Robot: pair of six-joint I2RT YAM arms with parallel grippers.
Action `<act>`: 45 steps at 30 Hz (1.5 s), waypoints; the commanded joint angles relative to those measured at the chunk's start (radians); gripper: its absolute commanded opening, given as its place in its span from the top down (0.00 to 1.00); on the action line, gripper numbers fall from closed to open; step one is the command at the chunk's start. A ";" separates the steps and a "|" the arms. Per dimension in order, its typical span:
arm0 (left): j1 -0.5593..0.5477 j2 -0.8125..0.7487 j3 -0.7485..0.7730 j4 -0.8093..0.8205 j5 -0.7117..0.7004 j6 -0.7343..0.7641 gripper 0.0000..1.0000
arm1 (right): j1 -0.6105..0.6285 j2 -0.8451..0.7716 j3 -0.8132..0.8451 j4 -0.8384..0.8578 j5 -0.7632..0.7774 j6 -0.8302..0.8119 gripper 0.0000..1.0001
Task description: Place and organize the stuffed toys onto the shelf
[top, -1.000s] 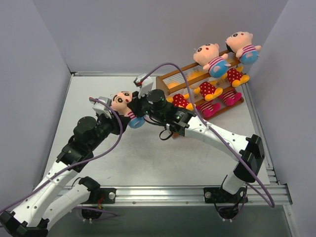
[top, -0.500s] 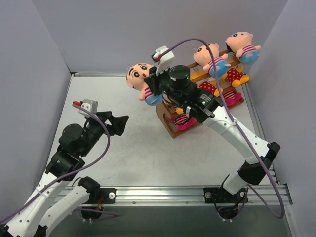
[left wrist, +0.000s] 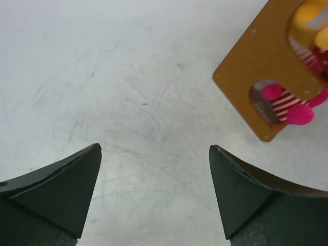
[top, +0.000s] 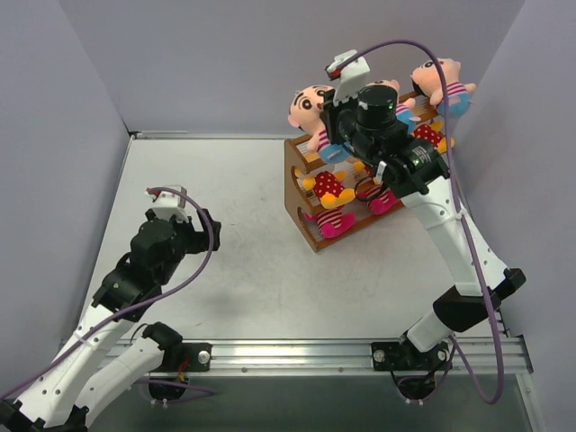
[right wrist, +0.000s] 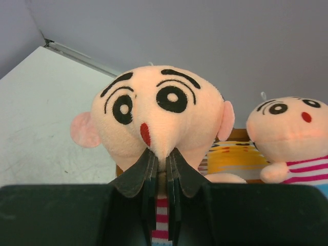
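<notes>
My right gripper (top: 328,126) (right wrist: 163,154) is shut on the chin and neck of a peach-faced boy stuffed toy (top: 310,108) (right wrist: 159,110). It holds him above the left end of the orange-brown shelf (top: 304,225) (left wrist: 256,66). Two more boys sit along the top tier, one (top: 443,83) at the right end and one (right wrist: 292,133) close beside the held toy. Yellow polka-dot bears (top: 329,185) and magenta striped toys (top: 331,221) (left wrist: 287,102) fill the lower tiers. Well above the bare table at the left, my left gripper (top: 202,227) (left wrist: 155,148) stands open and empty.
Grey walls close in the white table (top: 225,180) on the left, back and right. An aluminium rail (top: 297,346) runs along the near edge by the arm bases. The right arm's purple cable (top: 468,234) loops over the shelf and down the right side.
The left gripper let go of the boy toy, opened wide and pulled back to the near left. The right arm carried the toy up and right to above the shelf's left end.
</notes>
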 commanded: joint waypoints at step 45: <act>0.289 0.127 -0.028 0.010 0.111 0.093 0.06 | -0.080 0.181 0.092 -0.028 -0.074 0.080 0.79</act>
